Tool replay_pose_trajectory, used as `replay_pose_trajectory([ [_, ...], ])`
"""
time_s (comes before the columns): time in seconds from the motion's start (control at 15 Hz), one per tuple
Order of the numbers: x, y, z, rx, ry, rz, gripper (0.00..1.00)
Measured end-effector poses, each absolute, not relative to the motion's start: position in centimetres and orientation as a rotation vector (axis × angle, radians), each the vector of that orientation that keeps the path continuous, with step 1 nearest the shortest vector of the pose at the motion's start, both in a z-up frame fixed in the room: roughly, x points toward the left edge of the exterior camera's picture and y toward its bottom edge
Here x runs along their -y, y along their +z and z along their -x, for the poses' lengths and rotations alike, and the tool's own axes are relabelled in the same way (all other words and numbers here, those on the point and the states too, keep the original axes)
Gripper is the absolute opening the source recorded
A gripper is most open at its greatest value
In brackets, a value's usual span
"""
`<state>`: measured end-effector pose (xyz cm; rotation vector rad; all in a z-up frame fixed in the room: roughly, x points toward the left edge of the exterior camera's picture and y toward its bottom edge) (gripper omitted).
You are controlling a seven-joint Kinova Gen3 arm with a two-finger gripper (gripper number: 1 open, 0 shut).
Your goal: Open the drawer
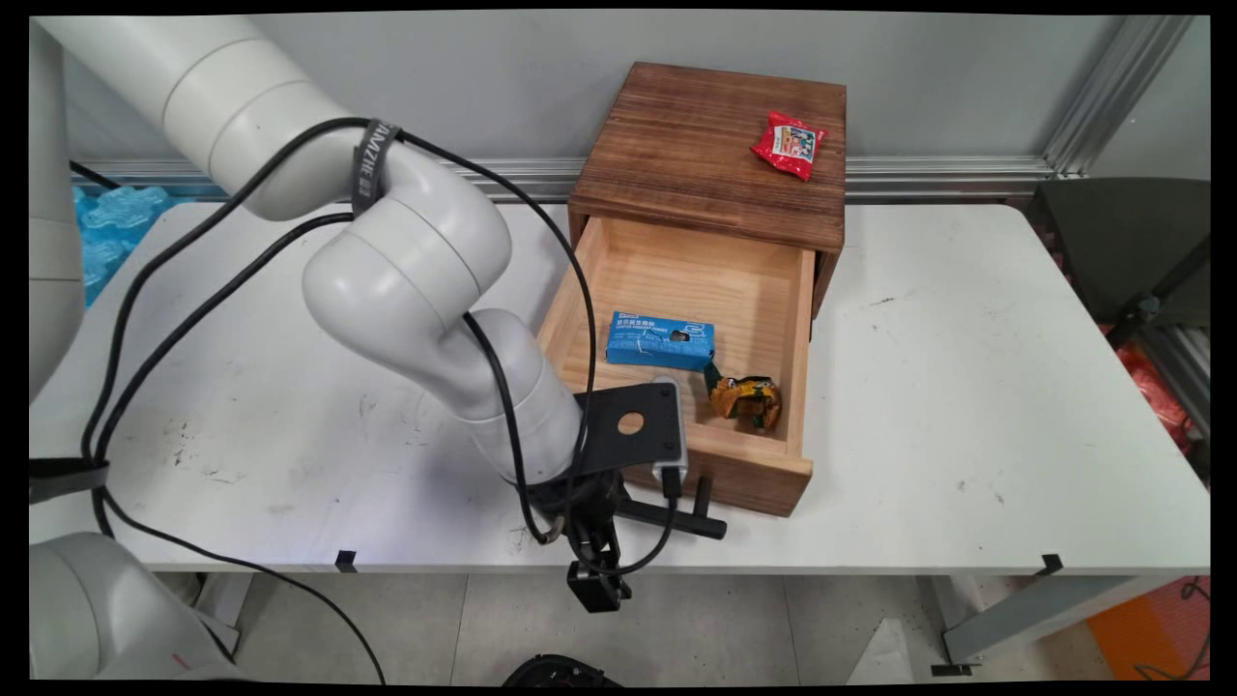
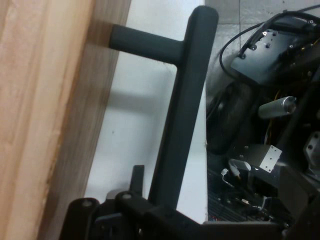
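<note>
The black two-finger gripper (image 1: pixel 626 510) is set at the black bar handle (image 1: pixel 676 522) on the front of the open light-wood drawer (image 1: pixel 763 474), which is drawn out of the dark-brown wooden box (image 1: pixel 696 155); the handle is not clamped, since the gripper is fully open. Inside the drawer a blue cardboard carton (image 1: pixel 660 340) and a crumpled orange-brown wrapper (image 1: pixel 744 398) are seen, and a red snack packet (image 1: pixel 790 145) lies on the box top. Any drawer motion is judged best kept straight along its slide.
</note>
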<state>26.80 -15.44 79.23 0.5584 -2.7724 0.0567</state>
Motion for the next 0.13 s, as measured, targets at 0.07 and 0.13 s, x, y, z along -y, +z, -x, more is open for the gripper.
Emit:
replay_pose_trajectory([
  [0.07, 15.36, 79.22, -26.74, 2.772, 0.055, -0.558, 1.0],
  [0.13, 15.26, 79.21, -26.66, 2.771, 0.053, -0.558, 1.0],
])
